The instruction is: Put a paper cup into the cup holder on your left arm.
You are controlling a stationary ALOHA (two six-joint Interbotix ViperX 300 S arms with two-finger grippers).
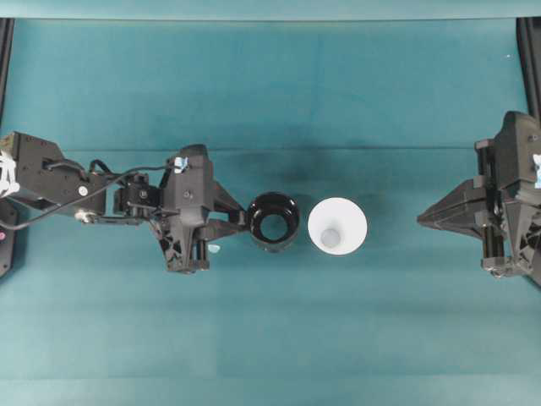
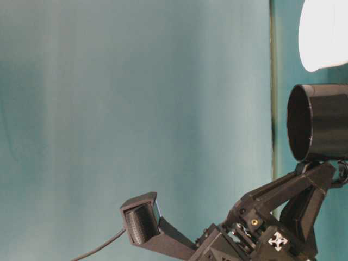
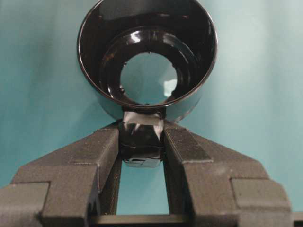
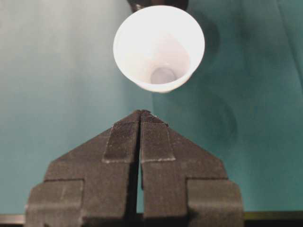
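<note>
The glossy black cup holder (image 1: 256, 211) sits at the table's middle with its mouth up; the teal table shows through its open bottom in the left wrist view (image 3: 94, 52). My left gripper (image 1: 241, 222) is shut on the holder's small taped knob handle (image 3: 141, 130). The white paper cup (image 1: 337, 226) stands upright just right of the holder, close to it, and is empty. It also shows in the right wrist view (image 4: 158, 47). My right gripper (image 1: 423, 219) is shut and empty, well to the right of the cup, pointing at it (image 4: 141, 113).
The teal table cover (image 1: 270, 93) fills the scene. Black frame rails (image 1: 528, 59) run along the far left and right edges. The right arm's body (image 1: 511, 203) is at the right edge. A loose black cable (image 1: 51, 211) hangs beside the left arm.
</note>
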